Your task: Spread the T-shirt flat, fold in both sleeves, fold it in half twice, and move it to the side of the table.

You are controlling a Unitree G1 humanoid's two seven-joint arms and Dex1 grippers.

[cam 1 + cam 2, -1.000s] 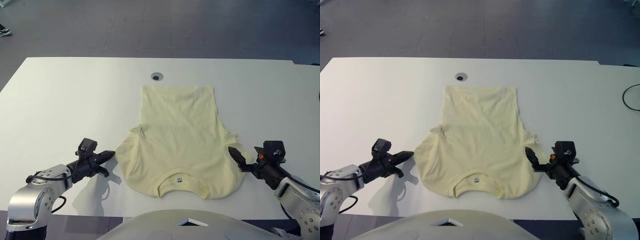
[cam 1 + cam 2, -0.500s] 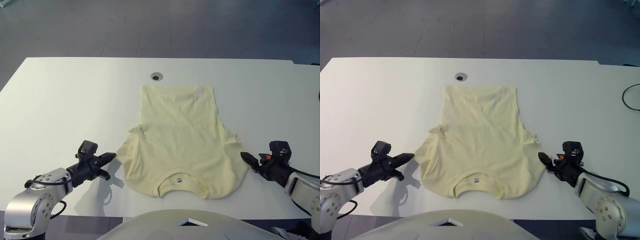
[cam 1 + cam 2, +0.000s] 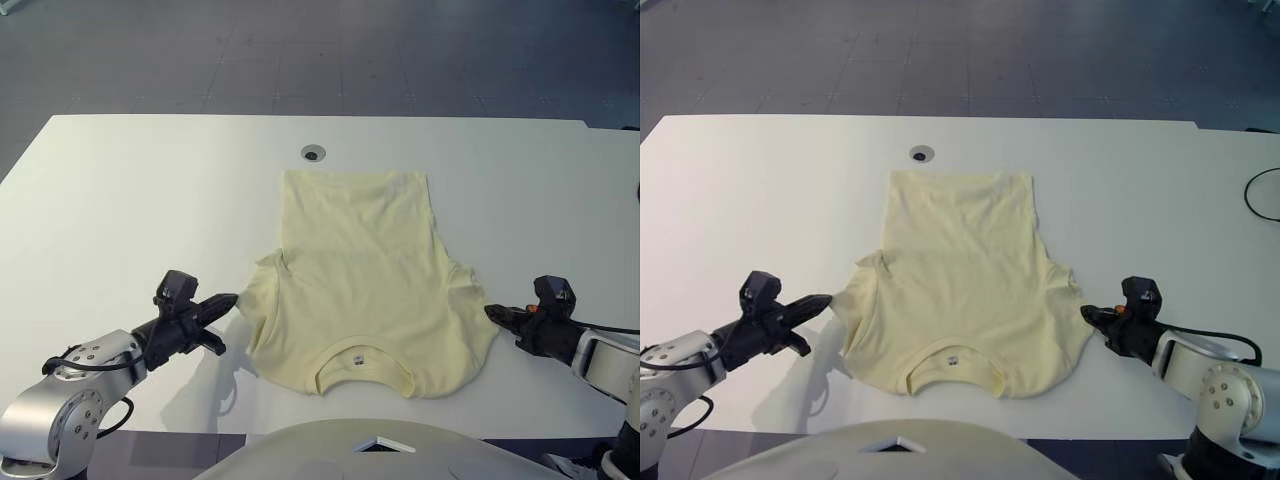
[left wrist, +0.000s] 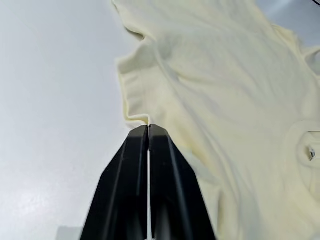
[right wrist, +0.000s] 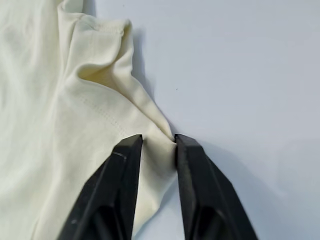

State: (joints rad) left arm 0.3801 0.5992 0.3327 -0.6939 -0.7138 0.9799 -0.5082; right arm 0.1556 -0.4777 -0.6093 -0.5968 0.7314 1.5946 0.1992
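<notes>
1. Pale yellow T-shirt (image 3: 360, 270) is lying front-up approx. mid-table, body mostly flat. Collar (image 3: 362, 368) is pointing to 6 o'clock (robot side) and hem to 12.
2. Both sleeves are bunching up rather than lying flat: L sleeve (image 3: 258, 288) at approx. 8 o'clock of the shirt, R sleeve (image 3: 466, 285) at approx. 4.
3. Left gripper (image 4: 148, 127) is sitting low over the table at 8 o'clock. Fingers are pressing together w/ only a hairline gap, tips touching the curled L sleeve hem. Can't tell if any cloth is pinched.
4. Right gripper (image 5: 157, 140) is sitting at 4 o'clock w/ fingers apart. They're straddling a raised fold of the R sleeve, and the cloth is touching one finger's inner face.
5. White table (image 3: 150, 180) is carrying the shirt. A round cable hole (image 3: 314, 153) is showing just past the hem, at approx. 11 o'clock.
</notes>
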